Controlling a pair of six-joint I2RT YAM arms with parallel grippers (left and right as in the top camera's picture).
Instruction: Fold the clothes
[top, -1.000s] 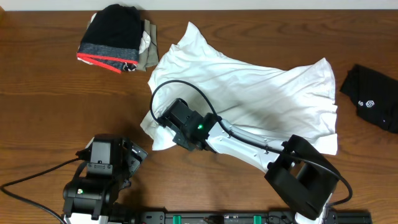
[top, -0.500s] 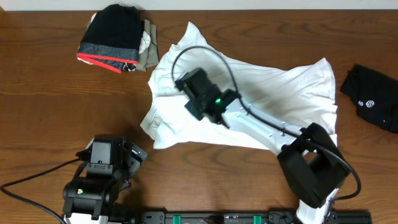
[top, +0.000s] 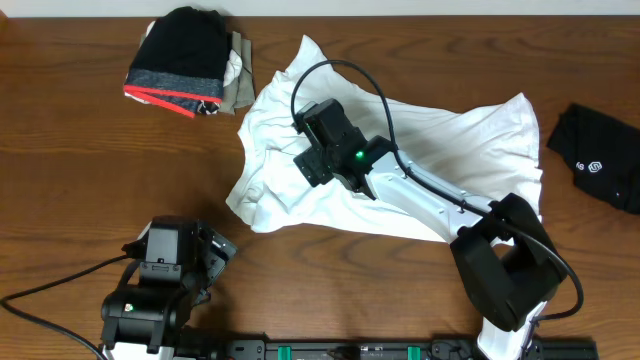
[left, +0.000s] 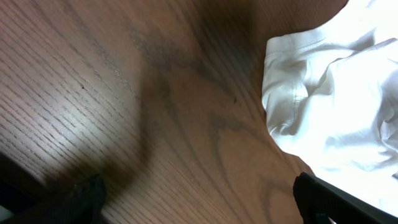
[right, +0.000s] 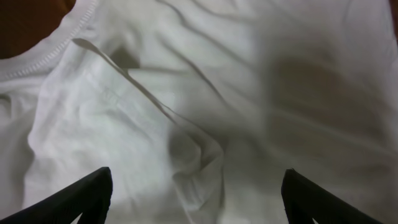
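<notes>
The large white shirt (top: 450, 160) lies spread and wrinkled across the middle of the table, its left part bunched in folds. My right gripper (top: 308, 135) hovers over that left part. In the right wrist view the gripper (right: 196, 186) is open, its black fingertips (right: 87, 193) wide apart above a small raised fold of white cloth (right: 199, 155), holding nothing. A hem seam (right: 43, 62) runs at the top left. My left gripper (top: 205, 250) rests near the front left, open (left: 199, 199) over bare wood, with the shirt's corner (left: 323, 93) to its right. A black garment with a white logo (top: 600, 165) lies at the far right.
A stack of folded clothes (top: 185, 60), dark on top with a red edge, sits at the back left. The right arm's cable (top: 350, 75) loops above the shirt. The arm bases stand at the table's front edge (top: 330, 350).
My right gripper has moved from the shirt's front-left edge up and away over the shirt, dragging cloth along, and its jaws have come apart. The left arm has stayed still.
</notes>
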